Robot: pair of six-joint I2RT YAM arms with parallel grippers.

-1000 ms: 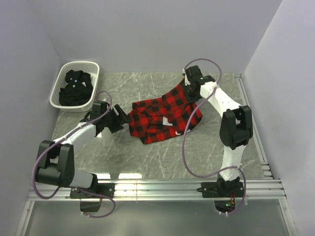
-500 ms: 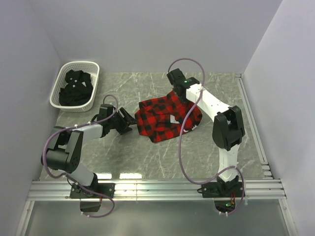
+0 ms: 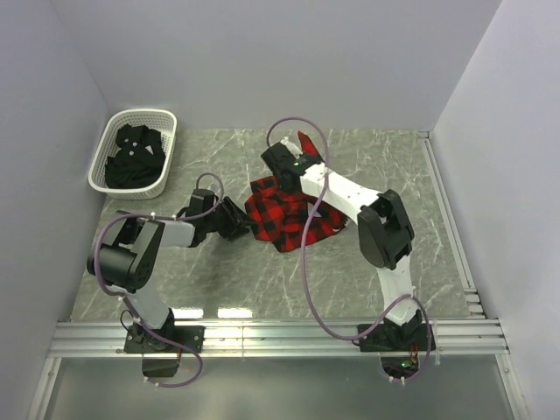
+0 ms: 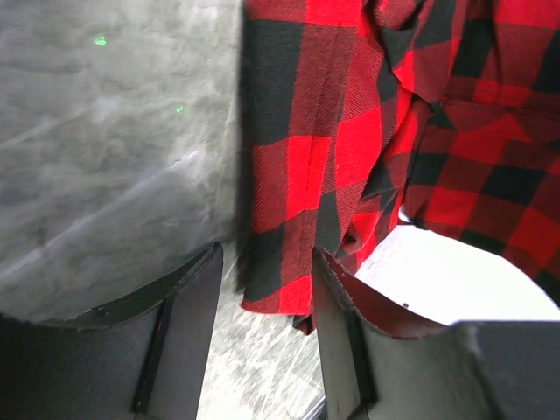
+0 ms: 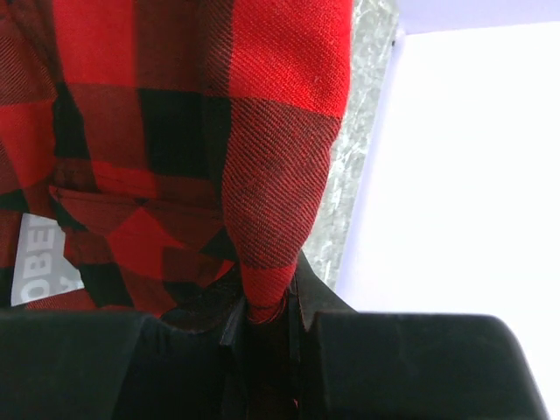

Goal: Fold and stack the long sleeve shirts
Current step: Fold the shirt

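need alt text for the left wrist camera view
A red-and-black check flannel shirt fills the upper right of the frame, draped over a grey marbled table. Its lower corner hangs between the left arm's two dark jaws, which stand apart at the bottom edge and are not closed on the cloth.

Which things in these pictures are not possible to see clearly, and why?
- Top view: the right arm covers part of the red flannel shirt; its sleeves cannot be found.
- Top view: the black shirt in the basket is too small to show folds.
- Right wrist view: the white label is partly covered by cloth; print only partly readable.
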